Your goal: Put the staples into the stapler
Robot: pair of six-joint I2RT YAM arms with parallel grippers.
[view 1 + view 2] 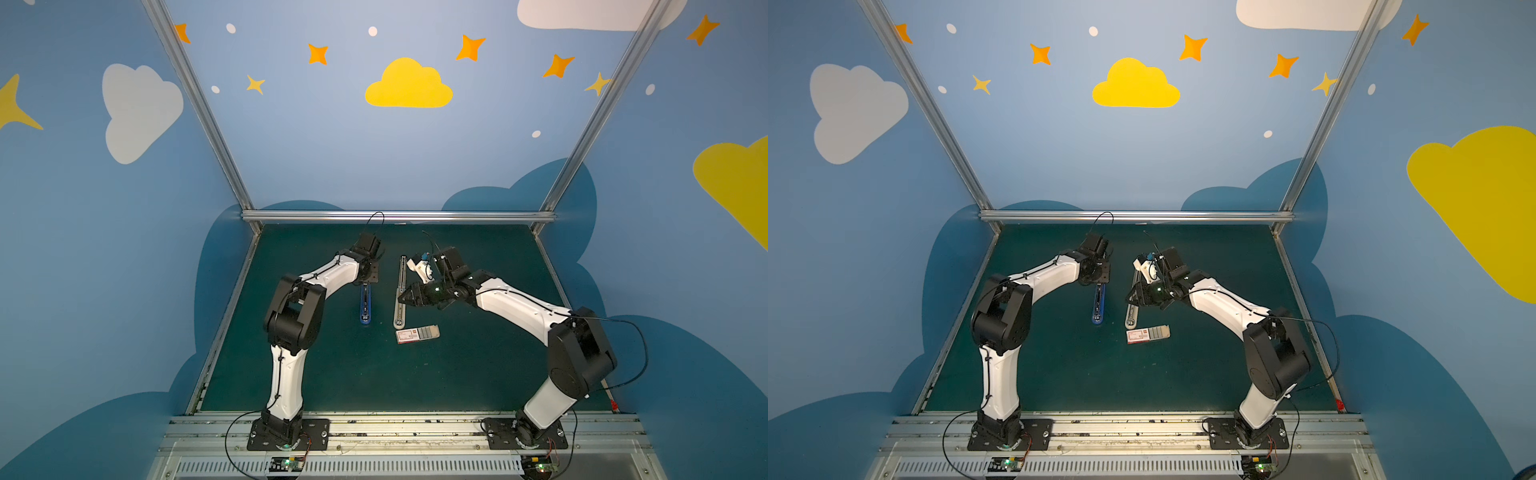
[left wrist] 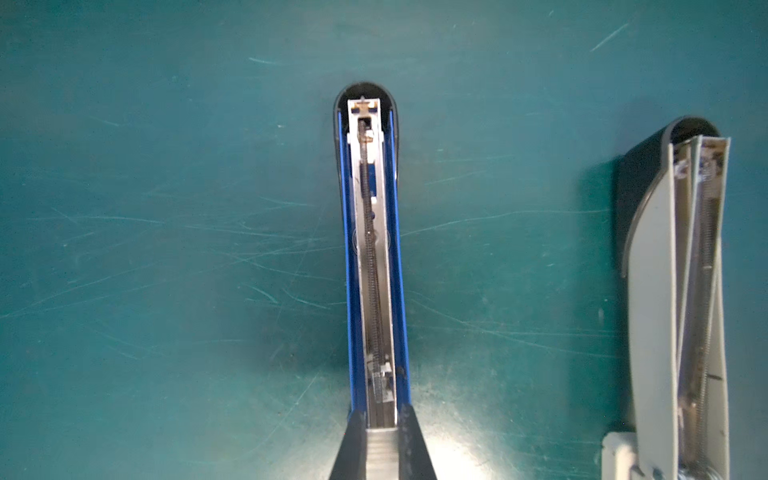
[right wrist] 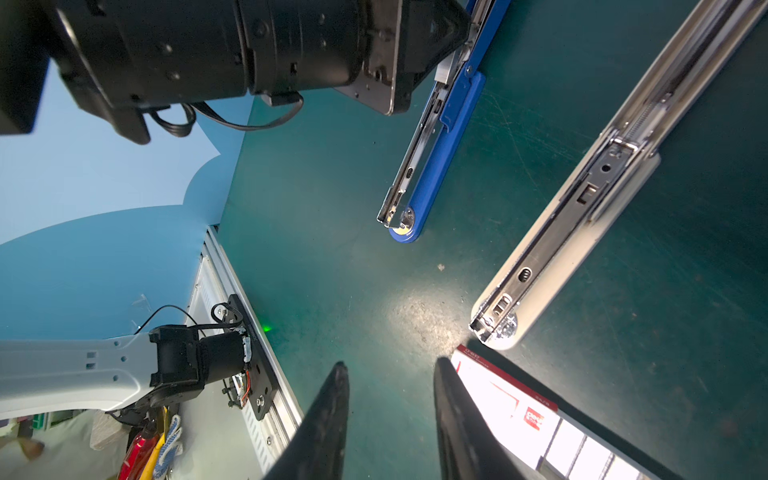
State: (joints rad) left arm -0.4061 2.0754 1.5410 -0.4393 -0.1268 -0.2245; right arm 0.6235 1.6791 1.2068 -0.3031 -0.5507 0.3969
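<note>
Staples [image 1: 428, 332] lie in their box [image 1: 409, 336] on the table [image 1: 332, 374], nearest in a top view, long axis crosswise, just nearward of the right end effector [image 1: 401, 298]; that arm is nearer. Left wrist view: the left end effector [image 2: 380, 444] clenches the opened blue stapler [image 2: 374, 249]. Right wrist view: the right end effector [image 3: 391, 365] is released and empty, the box [image 3: 511, 399] just beside it.

Robot test booth, aluminium frame [image 1: 399, 216], cloud-and-star painted walls [image 1: 311, 145], green tabletop [image 1: 353, 374], two rail-mounted arms [image 1: 286, 374]
</note>
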